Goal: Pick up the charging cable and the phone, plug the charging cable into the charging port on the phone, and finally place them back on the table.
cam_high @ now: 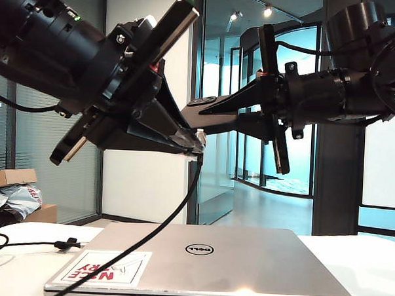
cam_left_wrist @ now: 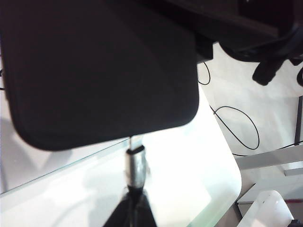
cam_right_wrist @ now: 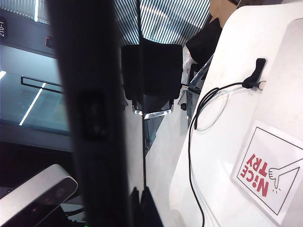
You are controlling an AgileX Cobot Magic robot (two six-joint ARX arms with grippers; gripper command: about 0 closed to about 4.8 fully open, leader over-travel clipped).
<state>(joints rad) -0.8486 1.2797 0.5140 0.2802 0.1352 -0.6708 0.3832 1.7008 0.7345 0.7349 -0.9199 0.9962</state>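
Both arms hang raised above the silver laptop (cam_high: pixel 199 266), their tips meeting in mid-air over its lid.

The left gripper (cam_high: pixel 192 142) comes in from the left side and is closed narrowly on the plug end of the charging cable (cam_high: pixel 161 225). From those closed fingertips the black cord drops down across the laptop lid, past the red-and-white sticker (cam_high: pixel 107 267), and off onto the table (cam_high: pixel 369 267); its small tie band (cam_high: pixel 67 244) lies on the white top, well away to the side of the gripper. In the left wrist view the silver plug tip (cam_left_wrist: pixel 136 165) stands just ahead of the gripper, right at the short edge of the phone (cam_left_wrist: pixel 99 71), touching or all but touching it; I cannot tell whether it is seated in the charging port.

The right gripper (cam_high: pixel 202 109) reaches in from the right, closed narrowly on the phone (cam_high: pixel 209 101), which it holds flat and roughly level just above the left fingertips. In the right wrist view the phone (cam_right_wrist: pixel 94 113) fills the frame edge-on as a dark slab, with the cable (cam_right_wrist: pixel 199 142) looping over the table beyond it.
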